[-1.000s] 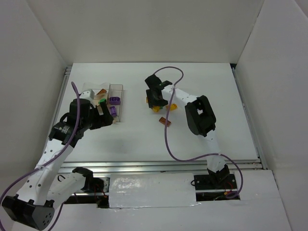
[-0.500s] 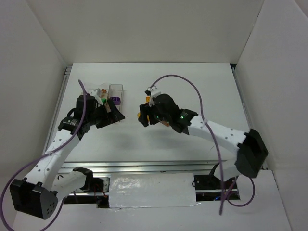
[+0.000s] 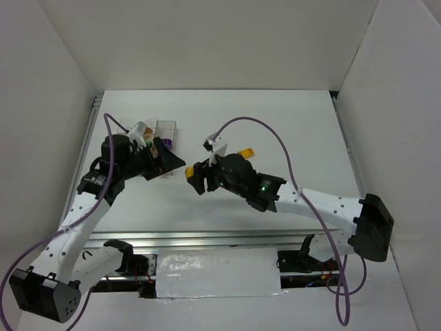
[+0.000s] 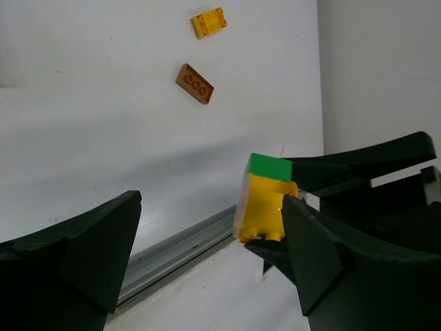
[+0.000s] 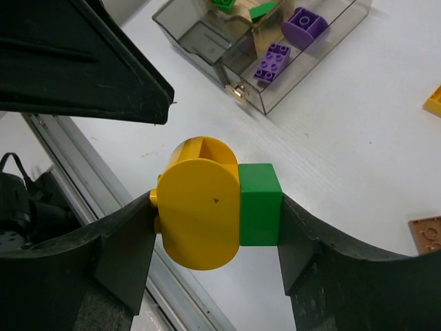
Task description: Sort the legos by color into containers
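My right gripper [image 3: 197, 176] is shut on a joined piece, a yellow rounded brick [image 5: 201, 205] with a green brick [image 5: 259, 205] stuck to it, and holds it above the table. My left gripper [image 3: 169, 163] is wide open right beside it. In the left wrist view the piece [image 4: 264, 198] hangs by my right finger [image 4: 324, 265]. The clear containers [image 5: 275, 48] lie just beyond. The narrow one holds two purple bricks [image 5: 273, 62]. The wider one holds green bricks [image 5: 262, 10]. A yellow brick [image 4: 209, 21] and an orange-brown brick [image 4: 194, 83] lie loose on the table.
The white table has a metal rail [image 3: 207, 238] along its near edge. White walls stand on the left, back and right. The left arm hides part of the wider bin in the top view. A purple cable loops over each arm.
My right gripper has moved left and nearer from the loose bricks, carrying the yellow-and-green piece. My left gripper has shifted right from the bins to meet it.
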Available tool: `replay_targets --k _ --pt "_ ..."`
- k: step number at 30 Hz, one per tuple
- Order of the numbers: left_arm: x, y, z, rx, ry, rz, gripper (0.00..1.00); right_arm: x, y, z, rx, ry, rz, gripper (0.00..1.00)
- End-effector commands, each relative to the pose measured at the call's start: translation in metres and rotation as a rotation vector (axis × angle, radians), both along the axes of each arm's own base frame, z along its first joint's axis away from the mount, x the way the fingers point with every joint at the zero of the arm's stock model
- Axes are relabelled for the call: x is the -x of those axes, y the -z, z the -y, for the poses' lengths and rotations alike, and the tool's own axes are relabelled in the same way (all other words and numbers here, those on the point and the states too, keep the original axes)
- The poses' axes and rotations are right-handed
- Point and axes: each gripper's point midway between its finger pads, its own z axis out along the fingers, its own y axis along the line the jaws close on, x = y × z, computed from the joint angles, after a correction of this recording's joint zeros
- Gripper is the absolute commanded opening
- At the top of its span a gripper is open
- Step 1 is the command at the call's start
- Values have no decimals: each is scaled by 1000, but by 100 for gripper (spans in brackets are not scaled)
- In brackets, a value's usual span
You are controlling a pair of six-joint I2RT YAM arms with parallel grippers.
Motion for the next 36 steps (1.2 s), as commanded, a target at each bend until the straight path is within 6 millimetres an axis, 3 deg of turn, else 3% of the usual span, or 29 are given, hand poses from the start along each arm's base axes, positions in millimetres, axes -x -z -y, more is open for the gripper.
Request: replay_targets --k 1,4,10,16,20,21,22,24,25,27,28,30,36 --pt "3 -30 8 63 33 72 95 -5 -25 -13 -55 29 56 6" --pt "8 -33 13 92 60 75 96 -3 -31 -22 -69 19 69 6" --pt "12 -22 21 88 94 61 85 -9 -39 -37 -64 34 81 7" --pt "14 -17 25 79 117 57 63 -12 -50 -47 -84 22 89 7" --pt "17 -12 31 100 167 49 57 -8 -55 -51 -95 -7 91 8" --pt "16 -15 34 111 182 69 49 -9 -55 -53 -94 -11 89 8" --pt "16 -14 36 117 196 70 29 -7 -53 -55 -91 -21 81 8" --pt "17 -16 39 125 227 86 14 -4 -52 -57 -96 -40 75 9" --pt "16 -16 41 125 237 91 0 -1 -54 -59 -113 -55 75 13" --pt "16 -15 41 119 248 101 0 6 -55 -60 -132 -94 69 25" --pt "16 -17 41 119 253 114 0 8 -58 -60 -149 -107 73 53" --pt "16 -23 41 121 256 144 0 14 -58 -57 -164 -141 68 70" --pt "17 -46 35 103 230 236 0 22 -54 -43 -163 -181 70 82"
